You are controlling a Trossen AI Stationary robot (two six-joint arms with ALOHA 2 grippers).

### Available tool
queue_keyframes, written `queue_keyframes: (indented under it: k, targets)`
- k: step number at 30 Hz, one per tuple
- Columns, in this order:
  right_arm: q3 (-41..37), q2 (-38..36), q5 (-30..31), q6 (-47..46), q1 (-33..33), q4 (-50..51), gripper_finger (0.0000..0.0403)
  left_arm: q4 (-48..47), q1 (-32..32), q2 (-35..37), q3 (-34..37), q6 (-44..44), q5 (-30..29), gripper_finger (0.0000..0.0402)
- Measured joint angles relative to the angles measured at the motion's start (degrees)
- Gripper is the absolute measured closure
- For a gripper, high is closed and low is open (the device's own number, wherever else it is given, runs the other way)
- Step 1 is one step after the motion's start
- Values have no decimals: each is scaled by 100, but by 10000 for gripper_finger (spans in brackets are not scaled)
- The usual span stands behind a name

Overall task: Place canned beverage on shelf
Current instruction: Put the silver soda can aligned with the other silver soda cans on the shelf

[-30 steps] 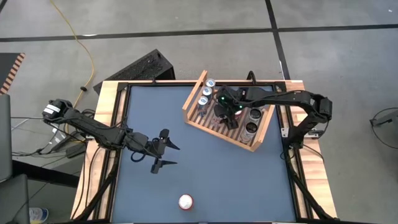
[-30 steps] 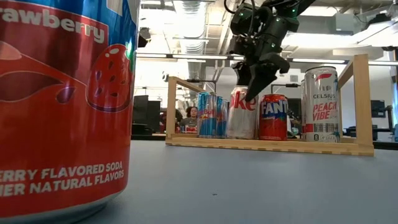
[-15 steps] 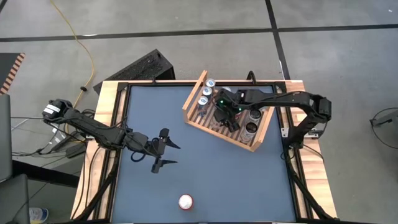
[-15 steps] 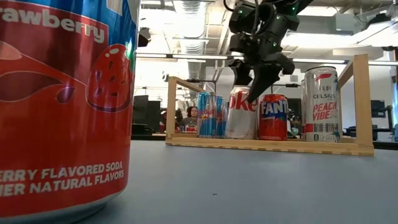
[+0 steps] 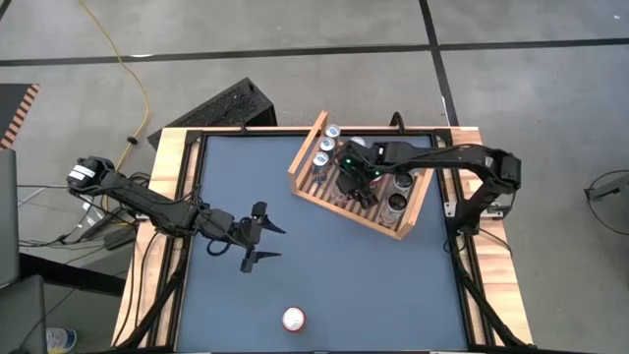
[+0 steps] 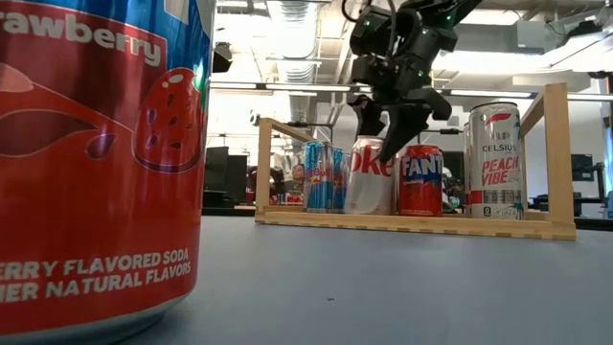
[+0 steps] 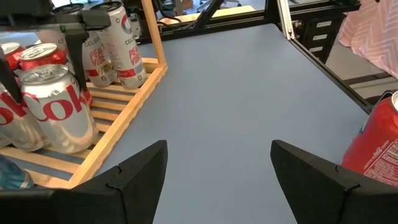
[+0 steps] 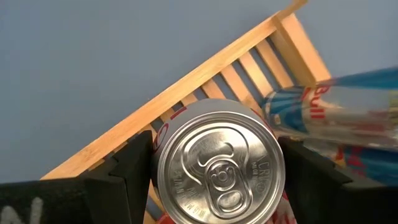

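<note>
The light wooden shelf (image 5: 344, 208) stands at the table's far right and holds several cans on its slats. My right gripper (image 6: 381, 144) is closed around the top of a silver Coke can (image 6: 369, 182) that stands upright on the shelf. In the right wrist view its fingers (image 8: 127, 171) stand on either side of the can's top (image 8: 217, 165). A red strawberry soda can (image 5: 293, 319) stands near the table's front edge. My left gripper (image 5: 269, 242) is open and empty over the table's left middle.
On the shelf, blue Red Bull cans (image 6: 324, 177) stand left of the Coke can, a red Fanta can (image 6: 420, 180) and a Celsius can (image 6: 493, 158) to its right. Bare blue table (image 5: 373, 285) lies between the shelf and the strawberry can. People sit in the room behind.
My right gripper is still closed around the top of the Coke can. The can stays upright on the shelf.
</note>
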State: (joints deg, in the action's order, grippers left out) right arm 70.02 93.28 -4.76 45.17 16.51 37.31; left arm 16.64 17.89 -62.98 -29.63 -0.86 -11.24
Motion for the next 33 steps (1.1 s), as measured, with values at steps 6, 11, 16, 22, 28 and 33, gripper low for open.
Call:
queue_keyframes:
  k: [6, 11, 16, 22, 28, 33]
  targets:
    - [81, 256, -10, 21, 13, -75, 122, 0, 0, 0, 0, 2, -16, 127]
    - [426, 459, 187, -294, 10, 124, 122, 0, 0, 0, 0, 2, -16, 127]
    - [696, 480, 271, -311, 52, 467, 122, -16, 0, 0, 0, 4, -16, 127]
    - [715, 480, 328, -287, 47, 598, 122, -19, 0, 0, 0, 7, -16, 127]
    - [715, 480, 339, -194, -2, 563, 122, -17, 0, 0, 0, 4, -16, 127]
    - [715, 482, 381, -465, 15, 574, 122, -17, 0, 0, 0, -7, -16, 127]
